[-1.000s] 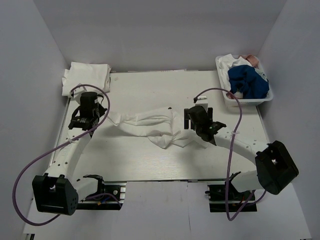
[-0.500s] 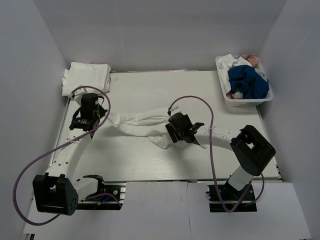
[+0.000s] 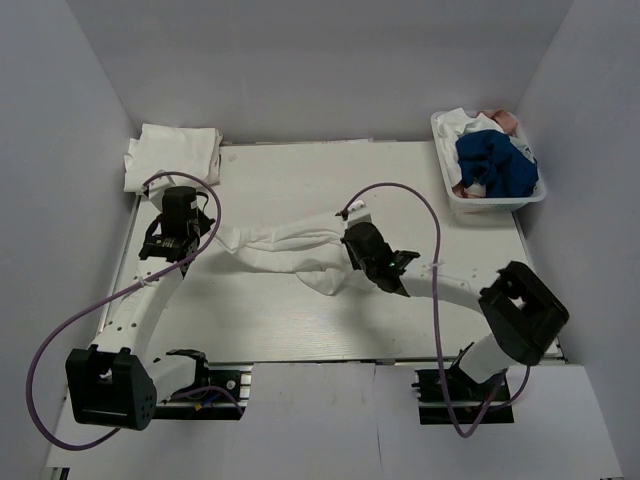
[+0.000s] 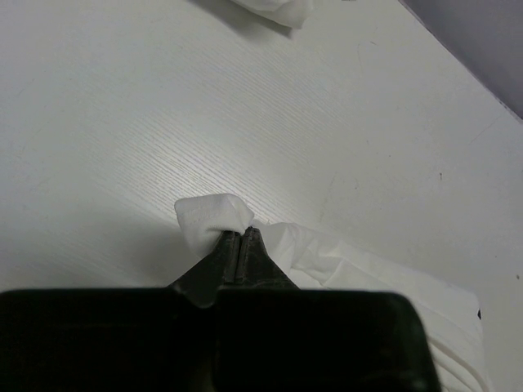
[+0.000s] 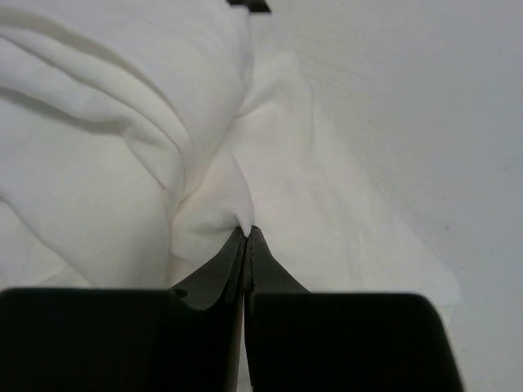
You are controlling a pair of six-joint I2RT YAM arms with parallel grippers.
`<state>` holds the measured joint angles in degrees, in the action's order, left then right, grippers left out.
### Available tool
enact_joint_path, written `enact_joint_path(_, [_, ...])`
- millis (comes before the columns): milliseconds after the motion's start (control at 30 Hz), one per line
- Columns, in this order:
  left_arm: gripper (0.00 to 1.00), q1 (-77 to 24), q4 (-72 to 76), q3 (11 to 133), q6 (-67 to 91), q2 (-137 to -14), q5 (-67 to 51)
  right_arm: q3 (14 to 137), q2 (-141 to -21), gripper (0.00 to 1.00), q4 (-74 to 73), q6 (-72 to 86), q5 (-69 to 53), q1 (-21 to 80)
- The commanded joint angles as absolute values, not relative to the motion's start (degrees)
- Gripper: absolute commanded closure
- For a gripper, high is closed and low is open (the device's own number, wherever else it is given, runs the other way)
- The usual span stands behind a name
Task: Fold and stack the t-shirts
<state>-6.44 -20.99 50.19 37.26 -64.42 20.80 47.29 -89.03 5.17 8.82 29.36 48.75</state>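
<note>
**STATUS: ONE STACK MADE, ONE SHIRT IN WORK**

Far left of the bunched t-shirt (image 3: 290, 250), a folded white stack (image 3: 172, 152) lies at the bench (image 3: 300, 320) corner. That portion appears complete. The left tool (image 4: 239, 245) is fully closed, pinching the shirt's left end. The shirt lies twisted like a rope at mid-bench, not yet flat. The right tool (image 5: 245, 237) is fully closed, pinching a fold at the shirt's right end. Far right of the shirt, a bin (image 3: 497, 204) holds more garments (image 3: 495, 165). Spreading, folding and stacking remain.
</note>
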Motion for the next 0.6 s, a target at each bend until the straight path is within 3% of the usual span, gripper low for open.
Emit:
enact_joint_path(0, [1.00,-6.1,-19.9,50.7,36.8,-64.1,21.9,43.8,-80.6,1.00,14.8,8.8,31.2,48.3])
enact_joint_path(267, [1.00,-6.1,-18.5,55.4,36.8,-62.5,19.7,44.3,-68.0,1.00,17.4,6.4,48.8,47.4])
enact_joint_path(567, [1.00,-6.1,-14.8,68.4,33.7,-58.0,16.5,55.6,-52.7,1.00,23.8,-9.6,55.6,46.7])
